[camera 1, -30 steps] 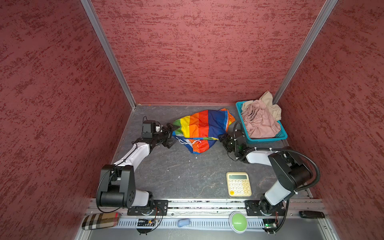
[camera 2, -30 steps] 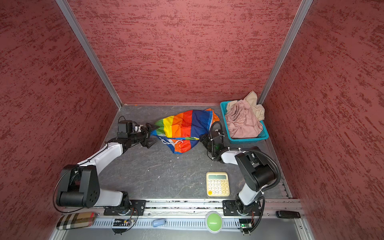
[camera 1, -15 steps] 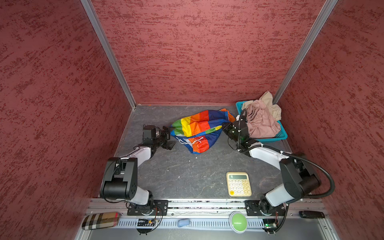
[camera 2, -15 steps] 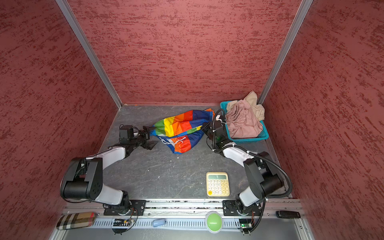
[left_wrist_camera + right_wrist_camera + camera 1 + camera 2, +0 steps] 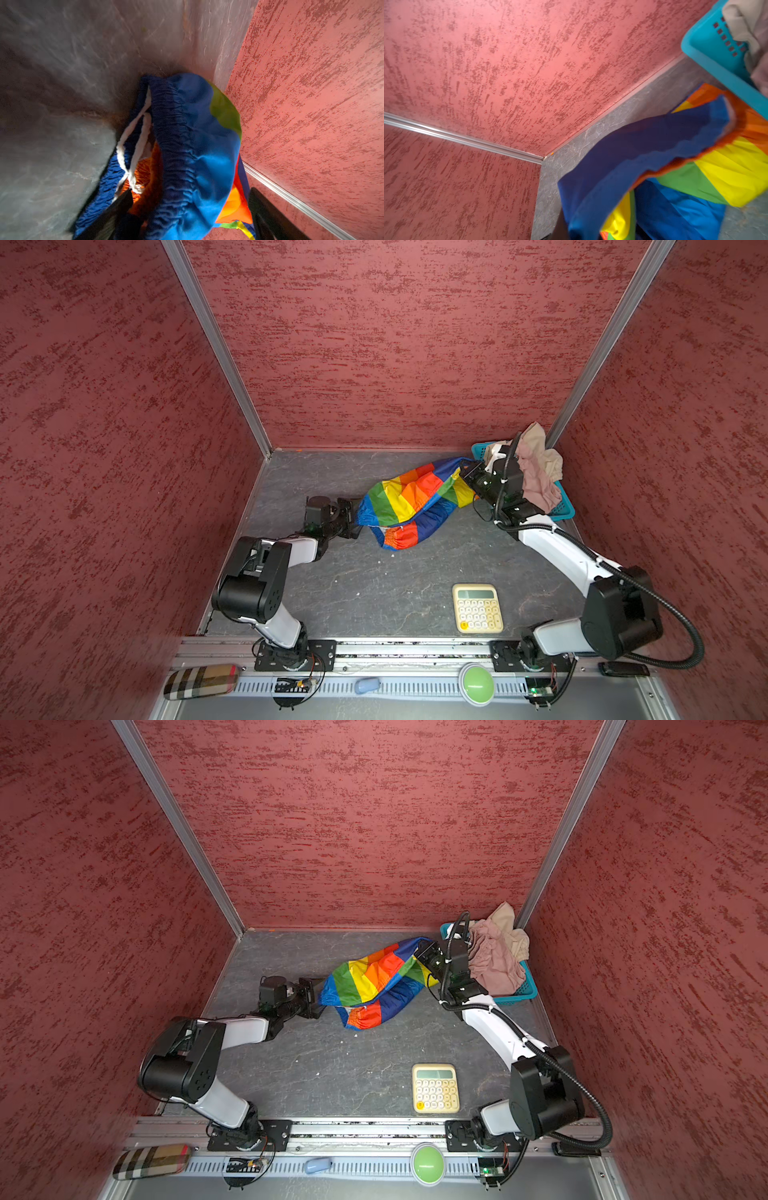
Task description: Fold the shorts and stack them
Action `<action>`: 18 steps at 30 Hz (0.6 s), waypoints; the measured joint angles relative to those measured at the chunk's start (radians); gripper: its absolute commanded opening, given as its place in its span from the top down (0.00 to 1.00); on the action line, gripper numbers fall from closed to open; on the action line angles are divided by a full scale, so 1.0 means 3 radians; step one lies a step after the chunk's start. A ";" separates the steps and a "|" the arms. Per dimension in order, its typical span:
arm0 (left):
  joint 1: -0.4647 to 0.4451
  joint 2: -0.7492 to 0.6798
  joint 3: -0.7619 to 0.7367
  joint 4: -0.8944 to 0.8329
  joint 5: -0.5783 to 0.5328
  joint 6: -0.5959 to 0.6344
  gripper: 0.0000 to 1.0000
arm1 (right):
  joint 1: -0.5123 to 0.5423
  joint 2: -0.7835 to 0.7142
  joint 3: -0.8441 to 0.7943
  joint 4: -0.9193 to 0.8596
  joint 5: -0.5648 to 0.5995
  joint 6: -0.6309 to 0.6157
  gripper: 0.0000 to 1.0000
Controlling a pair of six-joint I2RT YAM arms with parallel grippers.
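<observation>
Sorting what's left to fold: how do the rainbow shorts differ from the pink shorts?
The rainbow shorts are multicoloured, the pink shorts plain. The rainbow shorts are out on the table, gripped by the right gripper; the pink shorts are heaped in the basket. Both are unfolded.

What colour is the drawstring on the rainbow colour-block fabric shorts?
White. The drawstring of the rainbow shorts shows best in the left wrist view.

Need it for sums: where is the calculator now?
In both top views the calculator lies on the grey table, front right, behind the green button, apart from the rainbow shorts.
</observation>
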State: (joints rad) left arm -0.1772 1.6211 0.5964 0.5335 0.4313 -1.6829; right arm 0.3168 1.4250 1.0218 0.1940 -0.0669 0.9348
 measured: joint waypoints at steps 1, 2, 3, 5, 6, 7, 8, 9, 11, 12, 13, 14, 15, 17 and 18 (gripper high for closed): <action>-0.0033 0.0020 -0.0024 0.0066 -0.0060 -0.0034 0.29 | 0.0000 0.0000 0.0001 -0.0005 -0.0019 -0.0001 1.00; -0.0080 0.0055 -0.0039 0.0145 -0.0117 -0.0069 0.31 | 0.0000 0.0004 0.0001 -0.0019 -0.0050 0.0000 1.00; -0.0141 0.0107 -0.0042 0.0247 -0.0172 -0.0108 0.31 | 0.0000 0.0013 0.0001 -0.0020 -0.0067 0.0000 1.00; -0.0258 0.0220 -0.0039 0.0427 -0.0263 -0.0183 0.32 | 0.0000 0.0033 0.0001 -0.0018 -0.0106 0.0004 1.00; -0.0332 0.0281 -0.0038 0.0491 -0.0304 -0.0207 0.34 | -0.0001 0.0047 0.0001 -0.0018 -0.0122 0.0009 1.00; -0.0392 0.0327 -0.0038 0.0547 -0.0332 -0.0229 0.35 | -0.0004 0.0056 0.0001 -0.0019 -0.0134 0.0011 1.00; -0.0448 0.0374 -0.0038 0.0604 -0.0366 -0.0251 0.36 | -0.0008 0.0066 0.0001 -0.0019 -0.0145 0.0011 1.00; -0.0498 0.0415 -0.0038 0.0647 -0.0399 -0.0267 0.37 | -0.0011 0.0070 0.0001 -0.0018 -0.0153 0.0011 1.00; -0.0590 0.0473 -0.0064 0.0767 -0.0486 -0.0300 0.39 | -0.0020 0.0093 0.0004 -0.0011 -0.0177 0.0015 1.00; -0.0618 0.0474 -0.0098 0.0821 -0.0528 -0.0312 0.41 | -0.0023 0.0114 0.0009 -0.0009 -0.0191 0.0024 1.00; -0.0632 0.0470 -0.0140 0.0872 -0.0567 -0.0317 0.43 | -0.0023 0.0137 0.0013 -0.0009 -0.0202 0.0027 1.00; -0.0638 0.0469 -0.0175 0.0903 -0.0600 -0.0322 0.46 | -0.0024 0.0160 0.0014 -0.0008 -0.0211 0.0029 1.00; -0.0638 0.0469 -0.0209 0.0926 -0.0637 -0.0322 0.49 | -0.0024 0.0184 0.0014 -0.0011 -0.0220 0.0034 1.00; -0.0640 0.0469 -0.0249 0.0946 -0.0694 -0.0306 0.57 | -0.0025 0.0219 0.0015 -0.0011 -0.0237 0.0038 1.00; -0.0641 0.0469 -0.0258 0.0946 -0.0720 -0.0292 0.61 | -0.0027 0.0230 0.0019 -0.0013 -0.0242 0.0042 1.00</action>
State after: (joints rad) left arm -0.3695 1.7618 0.5190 0.8173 0.2153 -1.7706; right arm 0.3088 1.4940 1.0275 0.1902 -0.1394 0.9474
